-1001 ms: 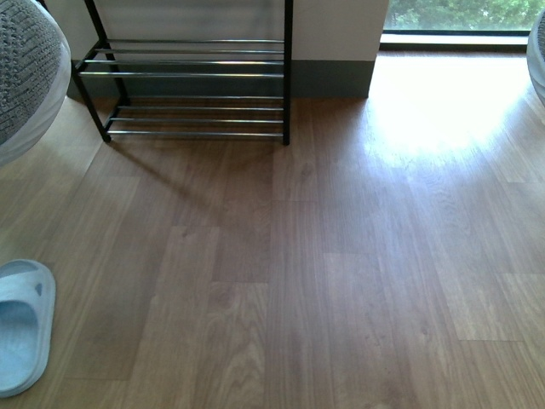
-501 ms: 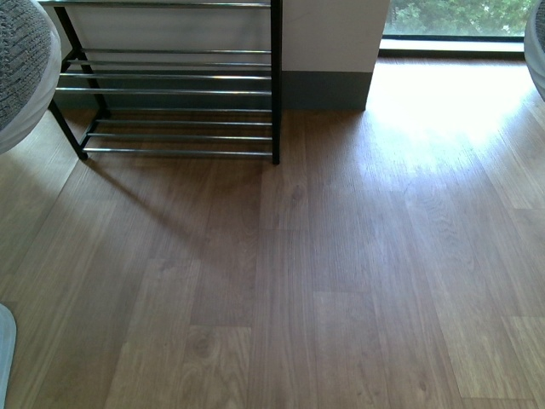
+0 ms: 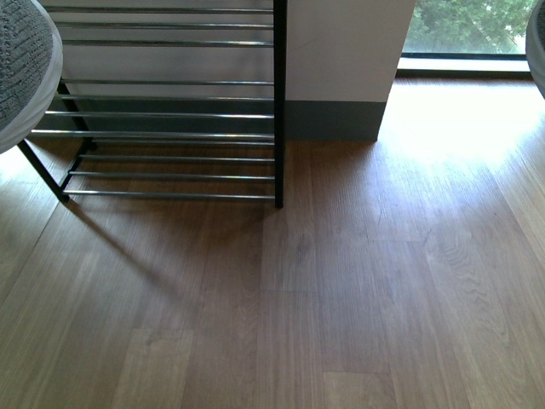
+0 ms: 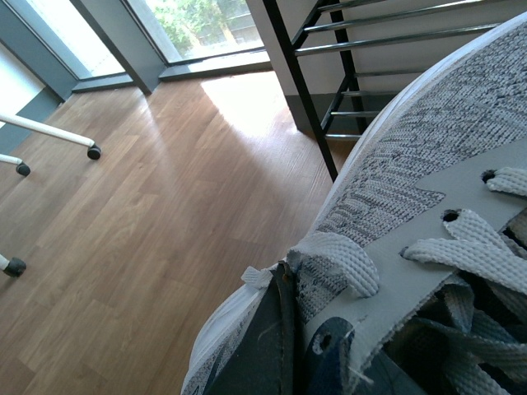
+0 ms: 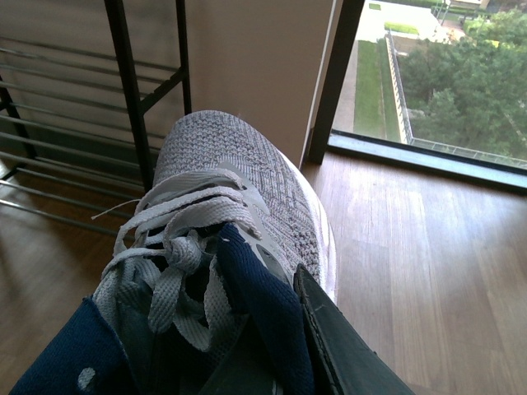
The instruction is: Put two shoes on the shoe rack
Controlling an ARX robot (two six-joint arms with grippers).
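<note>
The shoe rack (image 3: 278, 102), a black frame with thin silver bars, stands against the wall at the upper left of the front view. One grey knit sneaker (image 3: 21, 68) fills the left edge there, held in the air. In the left wrist view my left gripper (image 4: 288, 333) is shut on this sneaker (image 4: 412, 164) at its collar, with the rack (image 4: 306, 78) just beyond the toe. My right gripper (image 5: 276, 329) is shut on the other sneaker (image 5: 239, 173) by its navy collar, toe towards the rack (image 5: 132, 90). That shoe shows only as a sliver (image 3: 539, 43) at the front view's right edge.
A white wall pillar with a grey skirting (image 3: 341, 119) stands right of the rack, and a floor-level window (image 3: 468, 30) lies beyond it. Wooden floor (image 3: 341, 298) spreads in front. White furniture legs on castors (image 4: 94, 151) show in the left wrist view.
The rack has grown larger and slid lower in the front view, so I have come closer to it. The pale slipper at the lower left has left the view. Both sneakers stay held.
</note>
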